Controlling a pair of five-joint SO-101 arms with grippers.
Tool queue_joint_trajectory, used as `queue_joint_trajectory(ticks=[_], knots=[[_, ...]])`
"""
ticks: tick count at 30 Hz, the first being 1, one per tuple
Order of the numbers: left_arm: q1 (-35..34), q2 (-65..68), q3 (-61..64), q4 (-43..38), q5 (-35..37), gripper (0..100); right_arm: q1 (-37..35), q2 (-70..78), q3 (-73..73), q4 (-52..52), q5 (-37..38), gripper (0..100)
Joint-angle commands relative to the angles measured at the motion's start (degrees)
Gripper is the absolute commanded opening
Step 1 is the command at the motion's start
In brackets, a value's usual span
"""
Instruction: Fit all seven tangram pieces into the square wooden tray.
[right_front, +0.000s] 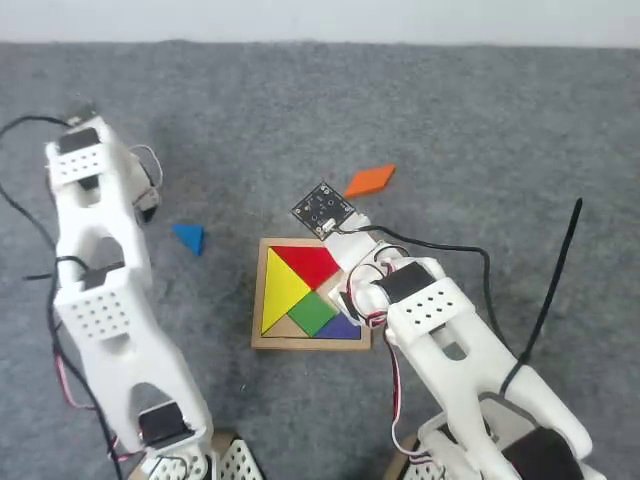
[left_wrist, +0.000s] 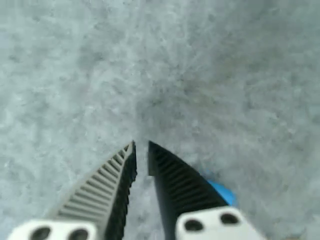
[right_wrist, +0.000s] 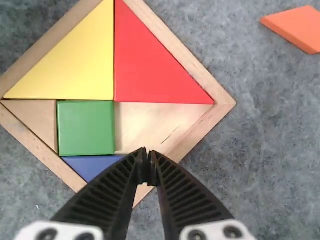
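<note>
High view: five pieces in the tray, two on the counter

The square wooden tray (right_front: 300, 343) lies flat near the middle of the grey counter (right_front: 480, 120). Inside it, the yellow triangle (right_front: 281, 288) fills the left side and the red triangle (right_front: 310, 262) fills the far side, the two meeting along one long edge. The green square (right_front: 312, 312) sits at the point where they meet, and a dark blue piece (right_front: 340, 326) lies against the near rim, touching the square.

From the right wrist view, bare wood shows in one slot of the tray (right_wrist: 220, 102). It lies between the red triangle (right_wrist: 150, 65) and the rim, and a plain wooden triangle lies under the yellow triangle (right_wrist: 75, 65) beside the green square (right_wrist: 85, 127). The right pincer (right_wrist: 146, 155) hangs over the tray's rim next to the dark blue piece (right_wrist: 92, 165), its fingers pressed together with nothing between them.

The orange parallelogram (right_front: 370, 180) rests on the counter beyond the tray, apart from it. The blue triangle (right_front: 189, 237) lies to the tray's left, near the left arm (right_front: 100, 300).

In the left wrist view, the left pincer (left_wrist: 141, 146) points at bare counter. Its fingers are all but together with only a thin slit between them, holding nothing, and the blue triangle (left_wrist: 222, 192) peeks out just beside the black finger
</note>
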Motion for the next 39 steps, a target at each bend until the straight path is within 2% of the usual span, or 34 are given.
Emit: queue_joint_trajectory(ticks=[1,8,14,18,22,25,30,35,39], knots=[[1.2,0.7,-1.8,-1.7,-3.1,1,0.7,-2.2,-1.3,0.6,-0.7,0.7],[3.1,-2.7,-1.6,-0.4,-8.9,1,0.7,-2.2,-1.3,0.6,-0.7,0.7],[9.2,-3.4,-1.4,-0.7,-18.7,1,0.7,-2.3,-1.3,0.6,-0.7,0.7],[11.3,-1.2,-1.7,-1.9,-19.7,1,0.7,-2.3,-1.3,0.6,-0.7,0.7],[10.1,-0.1,-1.4,-1.9,-19.6,1,0.7,-2.3,-1.3,0.6,-0.7,0.7],[8.4,-0.4,-1.5,1.8,-20.7,1,0.7,-2.3,-1.3,0.6,-0.7,0.7],[7.5,-1.8,-1.3,8.6,-28.0,1,0.7,-2.3,-1.3,0.6,-0.7,0.7],[9.9,-1.9,-0.6,10.5,-32.0,1,0.7,-2.3,-1.3,0.6,-0.7,0.7],[13.4,-2.1,4.7,10.5,-36.3,1,0.7,-2.3,-1.3,0.6,-0.7,0.7]])
